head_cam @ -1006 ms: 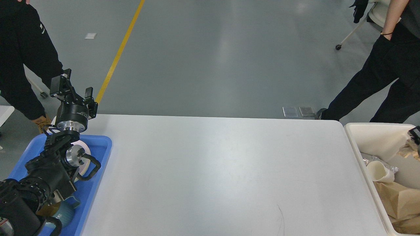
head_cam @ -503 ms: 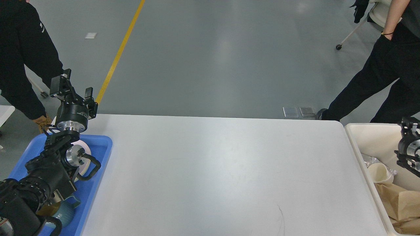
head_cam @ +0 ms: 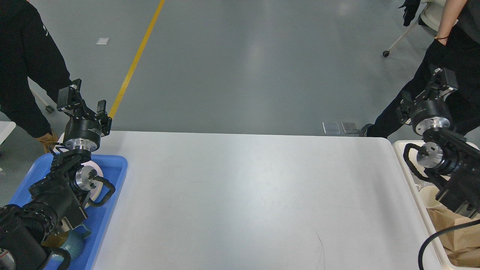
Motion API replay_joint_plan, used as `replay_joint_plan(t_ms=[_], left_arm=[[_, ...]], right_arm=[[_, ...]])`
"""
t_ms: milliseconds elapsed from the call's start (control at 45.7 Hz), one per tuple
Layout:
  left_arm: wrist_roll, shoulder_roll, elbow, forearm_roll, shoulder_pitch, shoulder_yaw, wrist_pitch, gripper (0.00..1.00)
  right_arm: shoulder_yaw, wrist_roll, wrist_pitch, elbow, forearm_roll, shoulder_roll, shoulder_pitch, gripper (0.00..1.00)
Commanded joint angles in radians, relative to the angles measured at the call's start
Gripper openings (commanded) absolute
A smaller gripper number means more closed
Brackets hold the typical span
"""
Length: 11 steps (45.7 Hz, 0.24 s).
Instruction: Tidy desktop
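The desktop (head_cam: 247, 195) is a wide white tabletop with rounded corners, and its middle shows only a few faint scuffs. My left gripper (head_cam: 84, 100) is raised above the far left corner, over the back end of the blue tray (head_cam: 114, 187). Its fingers are spread with nothing between them. My right gripper (head_cam: 425, 92) is held up beyond the far right corner, above the cream bin (head_cam: 403, 157). Its two fingers stand apart and hold nothing, seen against dark trousers.
The blue tray holds a white round dish (head_cam: 98, 184) and a teal mug (head_cam: 75, 243), partly hidden by my left arm. The bin holds brown paper bags (head_cam: 450, 228) and a paper cup (head_cam: 431, 193). People stand at far left (head_cam: 26, 56) and far right (head_cam: 455, 41).
My right arm has come up from the right edge over the bin, lifting its gripper high beside the table's far right corner. The left arm has stayed put.
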Motion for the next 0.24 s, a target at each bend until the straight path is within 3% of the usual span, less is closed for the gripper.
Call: replay_joint_plan(t_ms=[0,219], left_arm=[[0.0,0.0,0.0,0.0,-0.001,0.0,0.0,0.96],[0.0,0.0,0.0,0.0,0.0,0.0,0.0,0.96]], right_arm=[[-0.001,0.012,0.0,0.011,-0.001,0.088,0.01,1.0],[0.002,0.012,-0.004,0.002,0.002,0.169,0.042,1.0]])
